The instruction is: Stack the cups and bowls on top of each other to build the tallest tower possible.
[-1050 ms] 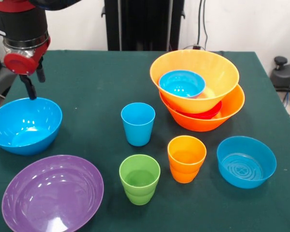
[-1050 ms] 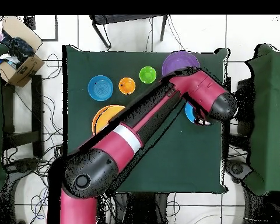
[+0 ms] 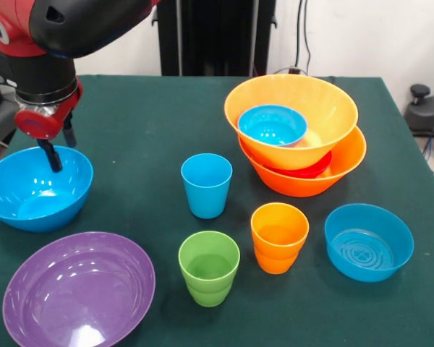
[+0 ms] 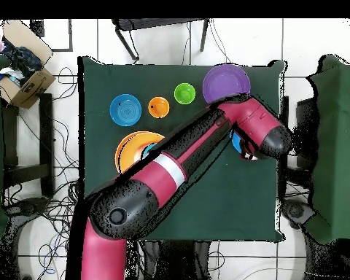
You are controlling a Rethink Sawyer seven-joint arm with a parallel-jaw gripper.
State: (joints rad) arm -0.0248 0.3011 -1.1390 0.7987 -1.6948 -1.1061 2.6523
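My gripper (image 3: 61, 148) is open at the far rim of the large blue bowl (image 3: 36, 189), one finger (image 3: 52, 155) down inside it, the other behind the rim. The tower (image 3: 296, 137) stands at the back right: an orange bowl at the base (image 3: 343, 170), a red bowl (image 3: 315, 170), a second orange bowl (image 3: 325, 108) and a small blue bowl (image 3: 273, 124) nested. The blue cup (image 3: 206, 184), green cup (image 3: 209, 267), orange cup (image 3: 279, 236), another small blue bowl (image 3: 369, 241) and the purple bowl (image 3: 78, 289) stand apart. In the overhead view my arm hides the gripper's bowl.
The green cloth table (image 3: 145, 123) ends close to the large blue bowl on the left and the purple bowl at the front. In the overhead view a cardboard box (image 4: 25, 80) sits off the table, with chairs around it.
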